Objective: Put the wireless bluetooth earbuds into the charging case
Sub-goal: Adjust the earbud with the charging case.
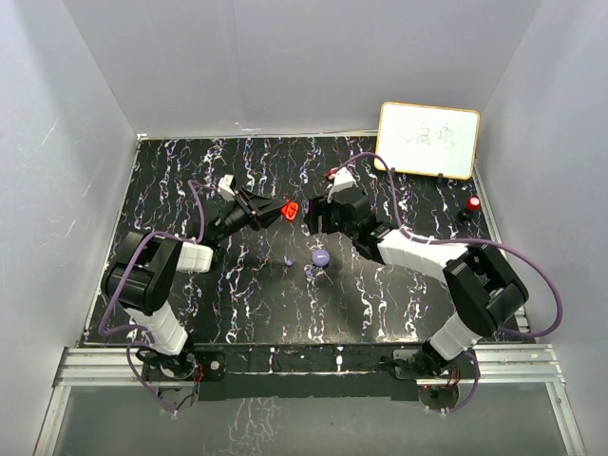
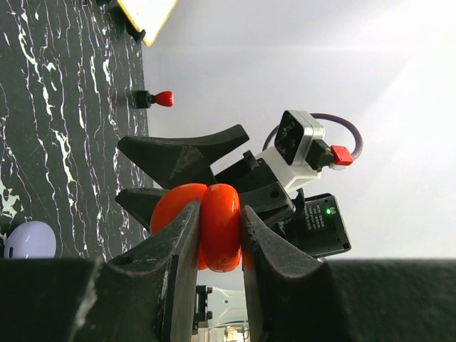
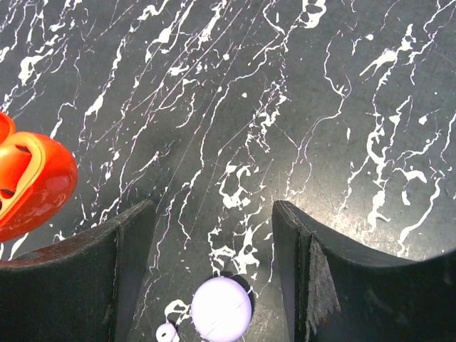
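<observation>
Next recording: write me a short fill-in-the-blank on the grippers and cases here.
The red case sits clamped in the ____ arm's jaws.
The right gripper has its jaws ____.
The case lying on the table is ____.
Missing: left; open; purple.

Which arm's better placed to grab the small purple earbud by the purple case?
Right, likely. The right gripper is open and empty, with the purple earbud and purple case lying between its fingers in its wrist view. The left gripper is shut on the red case, so it's occupied.
</observation>
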Motion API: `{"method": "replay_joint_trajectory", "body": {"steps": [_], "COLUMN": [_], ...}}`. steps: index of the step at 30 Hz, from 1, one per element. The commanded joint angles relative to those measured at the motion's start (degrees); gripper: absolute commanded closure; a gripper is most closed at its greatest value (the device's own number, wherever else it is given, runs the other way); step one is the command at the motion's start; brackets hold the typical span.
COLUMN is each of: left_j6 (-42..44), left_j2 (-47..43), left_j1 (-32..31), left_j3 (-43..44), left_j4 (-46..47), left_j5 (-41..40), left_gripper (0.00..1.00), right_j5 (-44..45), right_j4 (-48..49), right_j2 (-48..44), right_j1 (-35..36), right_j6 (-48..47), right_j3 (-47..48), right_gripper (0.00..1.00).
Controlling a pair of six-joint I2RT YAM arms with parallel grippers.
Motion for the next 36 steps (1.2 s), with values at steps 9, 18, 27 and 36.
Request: {"method": "replay_joint_trajectory", "body": {"steps": [9,18,27,36], "left_j6": [-0.6,1.7,3.4,5.6], "left_j2": [-0.5,-0.9,-0.3,0.4], "left_j1": [-0.2,-0.3,-0.3,-0.4], "left_j3": [1.8,2.1,2.7,2.8], "left_j4": [5.4,2.2,-0.2,-2.7], "left_j5": [1.1,1.1,0.9,0.5], "left_gripper": [1.00,1.00,1.00,1.00], "right_j5": [-1.7,-0.7,-1.5,-1.6], "right_j4": [6.2,4.3,3.7,3.6], "right_j2": [3.4,3.8,2.7,2.1], "right_j1": [-0.7,-0.7,-0.5,-0.3], "right_j6": [0.0,-1.7,-1.8,-2.0], "right_j3": [6.9,9.2,9.0,8.9], "right_gripper": [0.35,0.36,0.36,0.36]}}
